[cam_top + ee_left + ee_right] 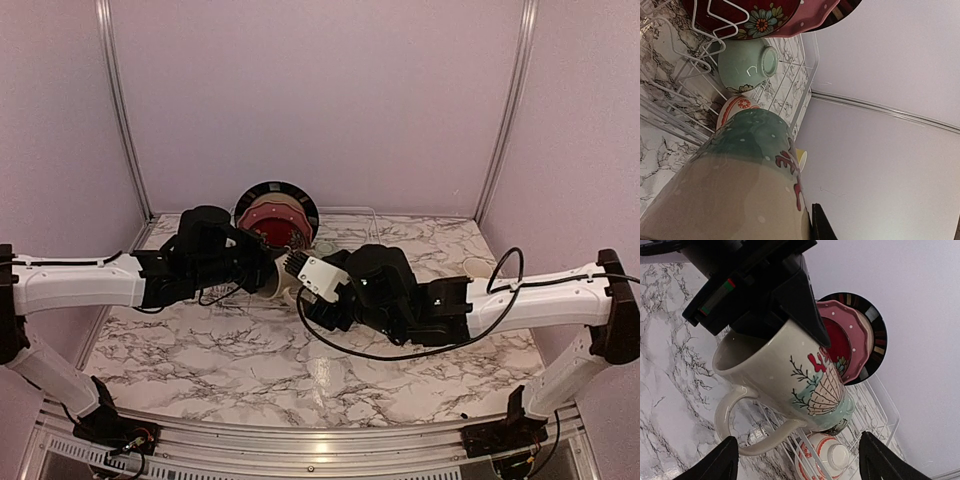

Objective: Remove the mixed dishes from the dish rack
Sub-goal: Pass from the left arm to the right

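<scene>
My left gripper [266, 272] is shut on the rim of a cream mug [790, 375] painted with a shell and red coral. It holds the mug tilted above the near end of the white wire dish rack [880, 405]. The mug fills the lower left of the left wrist view [740, 185]. My right gripper [800, 465] is open, with its fingertips [715, 462] on either side below the mug's handle, not touching it. In the rack stand a black-rimmed plate [875, 325], a pink dotted plate [857, 335] and a dark-red flowered plate [837, 342]. A red-white bowl [827, 455] and a pale green bowl [747, 65] lie upside down.
The rack [335, 232] stands at the back centre of the marble table, against the pink rear wall. A cream dish [480, 267] sits on the table at the right, by the right arm's cable. A bit of something yellow [801, 157] shows behind the mug.
</scene>
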`<act>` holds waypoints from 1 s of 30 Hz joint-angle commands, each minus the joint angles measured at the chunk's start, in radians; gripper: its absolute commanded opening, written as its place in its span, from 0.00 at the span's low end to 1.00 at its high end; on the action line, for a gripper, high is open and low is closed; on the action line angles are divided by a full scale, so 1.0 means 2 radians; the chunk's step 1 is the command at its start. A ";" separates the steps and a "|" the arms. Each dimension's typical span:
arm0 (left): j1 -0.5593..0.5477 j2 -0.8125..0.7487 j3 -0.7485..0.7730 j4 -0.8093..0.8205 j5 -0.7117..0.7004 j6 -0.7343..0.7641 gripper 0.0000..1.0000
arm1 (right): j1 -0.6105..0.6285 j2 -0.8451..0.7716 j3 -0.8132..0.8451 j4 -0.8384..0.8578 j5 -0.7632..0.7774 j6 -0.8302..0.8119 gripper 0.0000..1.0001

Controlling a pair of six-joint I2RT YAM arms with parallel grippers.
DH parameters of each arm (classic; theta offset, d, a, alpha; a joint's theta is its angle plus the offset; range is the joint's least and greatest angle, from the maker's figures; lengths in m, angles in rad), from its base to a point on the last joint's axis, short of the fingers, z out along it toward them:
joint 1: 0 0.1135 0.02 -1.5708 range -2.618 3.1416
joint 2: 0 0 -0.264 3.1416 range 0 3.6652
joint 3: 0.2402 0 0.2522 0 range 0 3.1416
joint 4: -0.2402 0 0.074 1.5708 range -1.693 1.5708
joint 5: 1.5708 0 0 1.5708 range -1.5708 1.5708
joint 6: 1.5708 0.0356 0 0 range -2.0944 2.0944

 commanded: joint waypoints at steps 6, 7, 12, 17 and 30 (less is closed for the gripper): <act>-0.001 -0.035 0.016 0.065 -0.017 -0.012 0.00 | 0.010 -0.023 -0.015 0.024 -0.043 0.002 0.79; -0.002 -0.034 0.022 0.062 -0.015 -0.011 0.00 | 0.011 -0.015 -0.009 0.024 -0.032 0.000 0.79; -0.002 -0.036 0.042 0.047 -0.013 -0.005 0.00 | 0.022 0.032 0.017 0.046 0.026 -0.025 0.79; -0.006 -0.043 0.043 0.035 -0.023 -0.013 0.00 | 0.027 0.075 0.051 0.090 0.131 -0.053 0.78; -0.010 -0.045 0.037 0.033 -0.035 -0.023 0.00 | 0.038 0.165 0.115 0.169 0.272 -0.138 0.33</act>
